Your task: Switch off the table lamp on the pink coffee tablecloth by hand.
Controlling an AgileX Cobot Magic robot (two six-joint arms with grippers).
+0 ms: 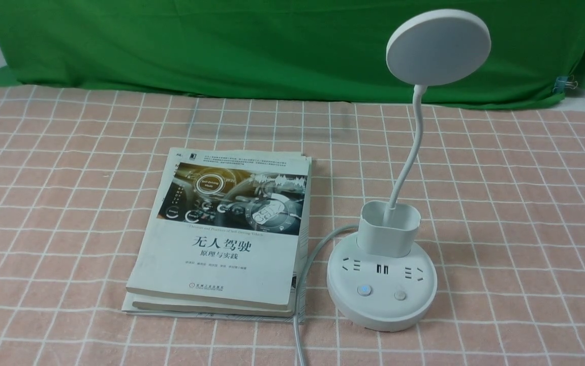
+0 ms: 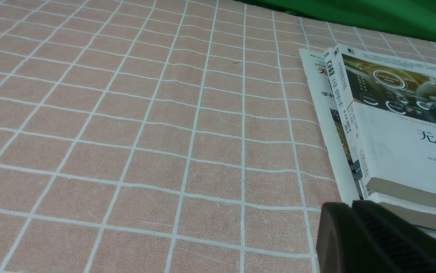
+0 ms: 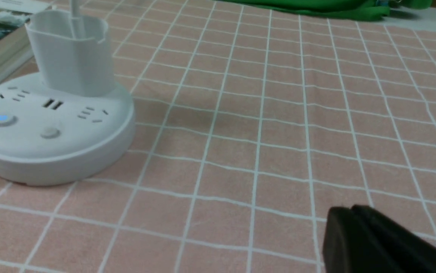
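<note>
right of centre in the front view, the white gooseneck table lamp (image 1: 381, 295) stands upright on the pink coffee tablecloth (image 1: 516, 213), just beside the book stack (image 1: 221, 223). its disc head (image 1: 437, 48) is at the upper right of the frame and shows no clear glow; the left button (image 1: 364, 290) on its base has a blue light, the right button (image 1: 400, 295) none.

at the lower right of the right wrist view, the right end effector (image 3: 348, 209) is closed narrow with nothing in it, well apart from the base. the left end effector (image 2: 351, 206) is likewise narrow and empty.

the step in hand looks like the approach or the pause after a press; which, i cannot tell. if the press is due, the next move calls for the closed right tips over the correct button, then a short straight push that does not shift the base.
</note>
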